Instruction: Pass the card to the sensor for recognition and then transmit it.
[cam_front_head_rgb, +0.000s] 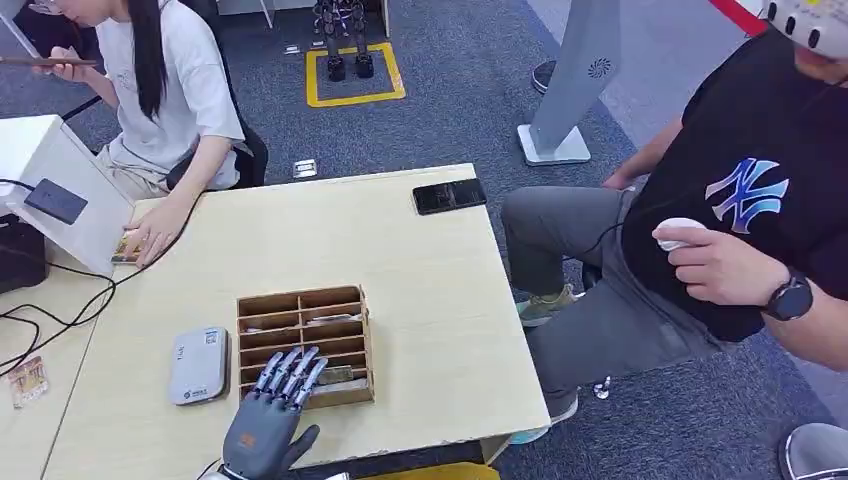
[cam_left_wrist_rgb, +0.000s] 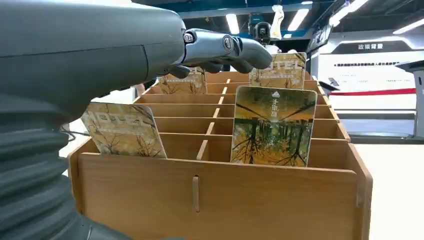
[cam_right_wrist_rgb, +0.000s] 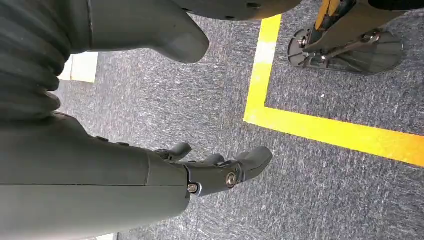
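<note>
Over the near rows of the wooden card box (cam_front_head_rgb: 305, 343), left hand (cam_front_head_rgb: 272, 412) is hovering with fingers (cam_front_head_rgb: 290, 375) stretched out and spread, holding nothing; right hand (cam_right_wrist_rgb: 165, 175) is hanging above grey carpet (cam_right_wrist_rgb: 210, 110) beside a yellow floor line (cam_right_wrist_rgb: 320, 131), fingers loosely apart and empty. Cards are standing upright in the box's slots, one autumn-forest card (cam_left_wrist_rgb: 273, 126) sitting in the nearest row, while the grey card sensor (cam_front_head_rgb: 198, 364) is lying on the table (cam_front_head_rgb: 420, 290) just beside the box

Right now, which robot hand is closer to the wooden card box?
Left. The left robot hand reaches over the wooden card box; the right robot hand hangs above the carpet.
</note>
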